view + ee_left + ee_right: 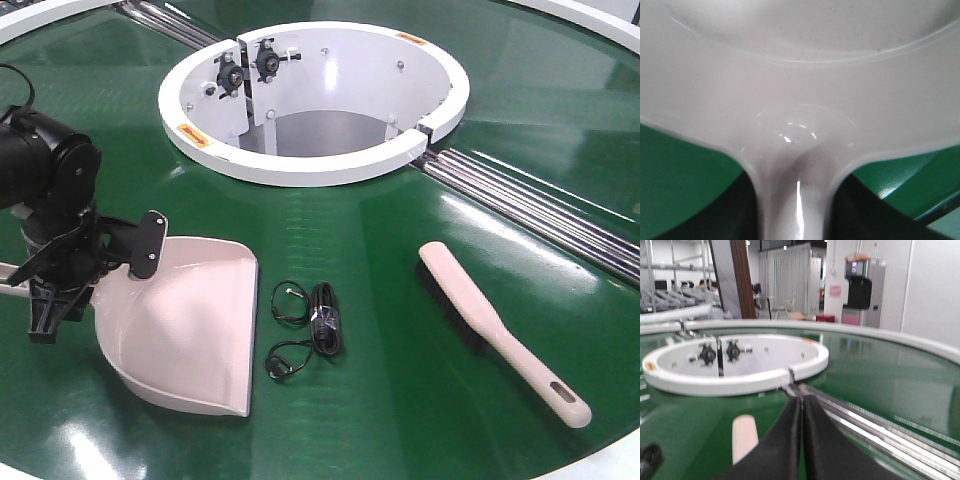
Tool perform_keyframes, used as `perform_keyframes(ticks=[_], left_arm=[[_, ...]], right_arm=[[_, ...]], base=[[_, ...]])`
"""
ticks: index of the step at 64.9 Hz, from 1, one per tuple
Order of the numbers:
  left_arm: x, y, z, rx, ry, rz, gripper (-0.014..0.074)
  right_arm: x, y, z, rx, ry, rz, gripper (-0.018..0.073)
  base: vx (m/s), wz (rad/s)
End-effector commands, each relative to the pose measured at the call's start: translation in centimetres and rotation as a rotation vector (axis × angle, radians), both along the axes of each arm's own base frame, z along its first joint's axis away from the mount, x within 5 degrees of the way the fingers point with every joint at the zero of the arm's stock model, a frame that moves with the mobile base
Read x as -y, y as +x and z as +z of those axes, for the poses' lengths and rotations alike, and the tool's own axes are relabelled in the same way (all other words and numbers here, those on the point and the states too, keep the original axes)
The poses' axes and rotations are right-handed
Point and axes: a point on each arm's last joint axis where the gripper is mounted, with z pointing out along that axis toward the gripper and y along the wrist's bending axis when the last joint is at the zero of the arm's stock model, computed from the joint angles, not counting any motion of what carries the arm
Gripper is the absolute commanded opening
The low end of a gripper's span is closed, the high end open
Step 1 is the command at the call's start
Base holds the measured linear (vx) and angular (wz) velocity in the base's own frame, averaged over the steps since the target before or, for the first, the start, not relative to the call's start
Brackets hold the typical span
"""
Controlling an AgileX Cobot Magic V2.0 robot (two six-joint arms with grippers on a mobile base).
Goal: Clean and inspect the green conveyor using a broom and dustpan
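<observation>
Status for you: the dustpan (185,325) sits flat on the green conveyor (400,400), on the camera side of the white ring (310,165) and off to the ring's left, with its mouth facing away from the arm. The left gripper (792,200) is at the handle root. In your left wrist view the handle runs straight between the two dark jaws, which press against both its sides, so read that as clamped on the dustpan handle. The broom (500,335) lies bristles down on the belt, on the camera side of the ring and off to its right. It lies diagonally, with the slotted handle end furthest from the ring, and nothing touches it. A coiled black cable (305,330) lies below the ring between the dustpan and the broom, just beside the dustpan's edge and clear of the broom. The right gripper (801,405) shows only in its own wrist view: jaws pressed together, nothing between them, hovering over the belt and pointed at the ring. The broom's pale end shows just left of them. The silver rollers (540,210) run out from the ring's right side.
</observation>
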Motion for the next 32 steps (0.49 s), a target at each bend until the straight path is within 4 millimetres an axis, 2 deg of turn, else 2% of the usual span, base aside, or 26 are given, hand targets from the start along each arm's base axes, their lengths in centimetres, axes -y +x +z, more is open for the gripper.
perform_keyframes(ticks=[1,16,23,32], left_arm=[[0.1,-0.3,2.7,0.085,-0.021,0.001,-0.0006],[0.1,-0.3,2.7,0.085,-0.021,0.001,-0.0006],[0.1,-0.3,2.7,0.085,-0.021,0.001,-0.0006],[0.1,-0.2,2.7,0.092,-0.024,-0.001,-0.0006]], right_arm=[[0.0,-0.2,3.8,0.095,-0.02,-0.008,-0.0008],[0.1,1.8,7.5,-0.114,-0.03,-0.019,-0.0008],[0.0,3.4,8.0,-0.221,-0.023,-0.021,-0.0008],[-0.1,5.3,7.6,-0.292,-0.029,-0.019,-0.0008]], base=[[0.0,0.0],[0.0,0.0],[0.0,0.0],[0.0,0.0]])
